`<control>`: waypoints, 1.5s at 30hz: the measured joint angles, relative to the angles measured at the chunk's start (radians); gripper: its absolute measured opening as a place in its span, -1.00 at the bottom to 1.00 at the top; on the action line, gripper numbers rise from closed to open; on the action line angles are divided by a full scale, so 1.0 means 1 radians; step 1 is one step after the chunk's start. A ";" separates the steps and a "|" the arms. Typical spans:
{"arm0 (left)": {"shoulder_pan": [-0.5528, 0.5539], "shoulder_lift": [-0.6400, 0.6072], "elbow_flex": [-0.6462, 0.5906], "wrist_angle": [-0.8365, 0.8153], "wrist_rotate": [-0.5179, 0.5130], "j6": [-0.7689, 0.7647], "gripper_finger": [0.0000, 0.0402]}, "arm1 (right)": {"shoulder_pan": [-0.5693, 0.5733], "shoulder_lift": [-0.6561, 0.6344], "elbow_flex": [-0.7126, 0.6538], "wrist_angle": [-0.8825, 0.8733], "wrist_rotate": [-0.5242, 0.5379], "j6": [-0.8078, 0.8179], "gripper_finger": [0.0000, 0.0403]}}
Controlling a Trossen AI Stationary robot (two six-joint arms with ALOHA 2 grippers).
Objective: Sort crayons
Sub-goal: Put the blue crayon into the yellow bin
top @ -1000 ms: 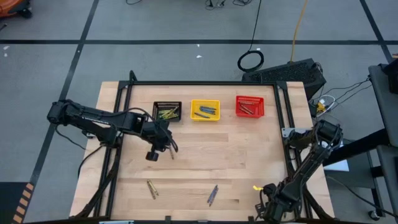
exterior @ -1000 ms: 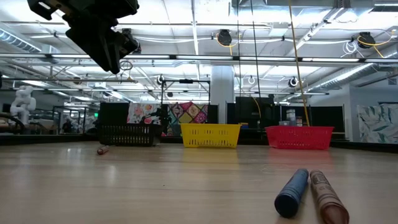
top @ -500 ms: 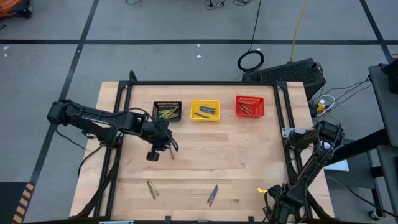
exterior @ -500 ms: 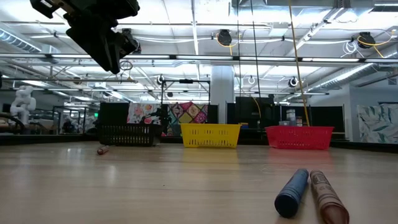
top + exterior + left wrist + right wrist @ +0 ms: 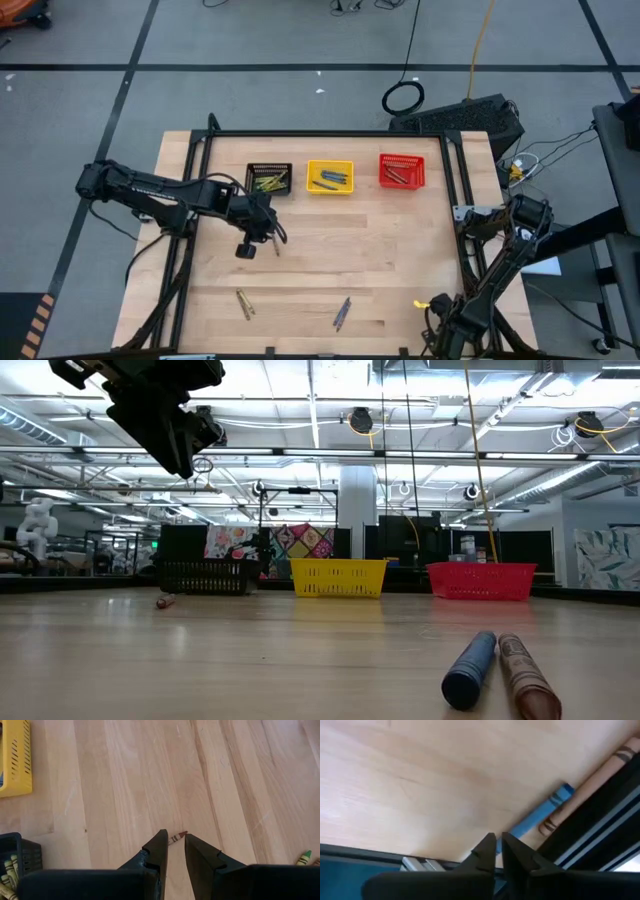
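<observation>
Crayons (image 5: 342,313) lie scattered on the wooden table (image 5: 400,250): a blue and a brownish pair at lower centre of the high view, an olive-yellow one (image 5: 243,303) at lower left, and one small reddish crayon (image 5: 175,838) just ahead of the left gripper's fingertips in the left wrist view. More crayons sit in three baskets along the upper edge of the table: a black basket (image 5: 268,179) with olive-yellow ones, a yellow basket (image 5: 330,177) with blue ones, a red basket (image 5: 402,171) with reddish ones.

The left gripper (image 5: 262,238) hangs above the table below the black basket, its jaws a narrow gap apart and grasping nothing. The right gripper (image 5: 498,843) sits at the lower right edge of the table, fingers nearly together with nothing between them; a blue crayon (image 5: 542,813) and a tan crayon (image 5: 592,782) lie just beyond it.
</observation>
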 joint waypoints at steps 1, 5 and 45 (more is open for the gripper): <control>0.000 0.000 0.000 0.000 0.000 0.000 -0.66 | 0.000 0.000 0.000 0.003 -0.004 0.003 -0.95; 0.000 0.000 0.000 -0.001 0.000 0.000 -0.66 | 0.000 0.000 0.000 0.016 -0.029 0.024 -0.97; 0.000 0.000 0.000 0.007 0.000 0.000 -0.66 | 0.007 0.083 -0.032 0.128 -0.155 0.028 -1.00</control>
